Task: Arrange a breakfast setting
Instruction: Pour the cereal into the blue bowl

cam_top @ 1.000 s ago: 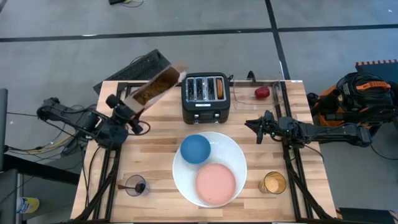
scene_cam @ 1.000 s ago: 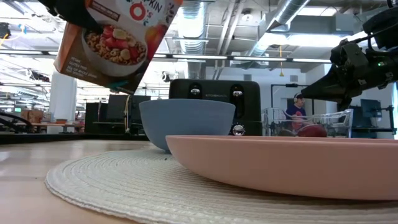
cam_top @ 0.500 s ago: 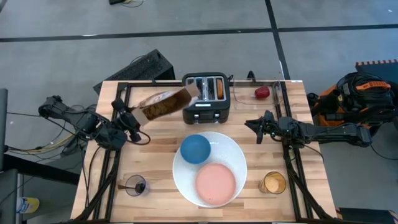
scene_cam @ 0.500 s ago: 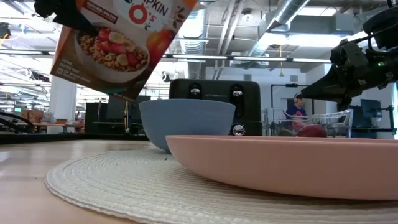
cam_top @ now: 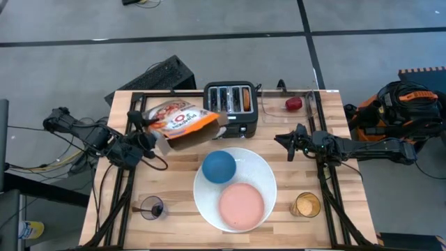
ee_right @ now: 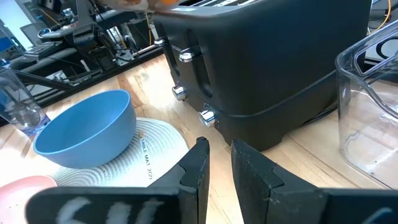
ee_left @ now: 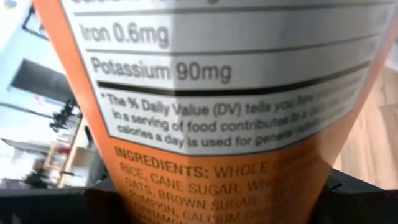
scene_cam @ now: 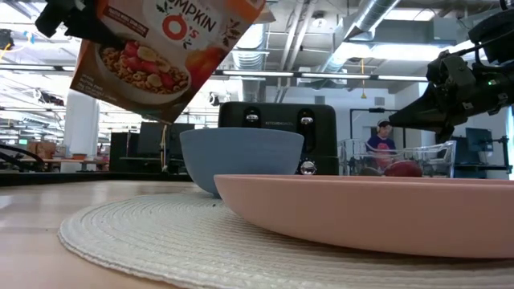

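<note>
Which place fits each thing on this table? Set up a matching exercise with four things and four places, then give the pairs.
Things:
1. cereal box
2. blue bowl
3. pink plate
4. red fruit

Places:
A. on the white placemat, farther from the toaster
B. held in the left gripper
C. in a clear container at the table's far right corner
D. on the white placemat, nearer the toaster

Pairs: 1-B, 2-D, 3-A, 4-C

The cereal box (ee_left: pixel 217 106) fills the left wrist view, hiding the left gripper's fingertips and the table beyond. In the low view, the box (scene_cam: pixel 157 48) is cut off by the top edge. The pink plate (scene_cam: pixel 369 213) hides the toaster's (scene_cam: pixel 277 120) base. The distant person (scene_cam: pixel 381 138) is too small to detail.
</note>
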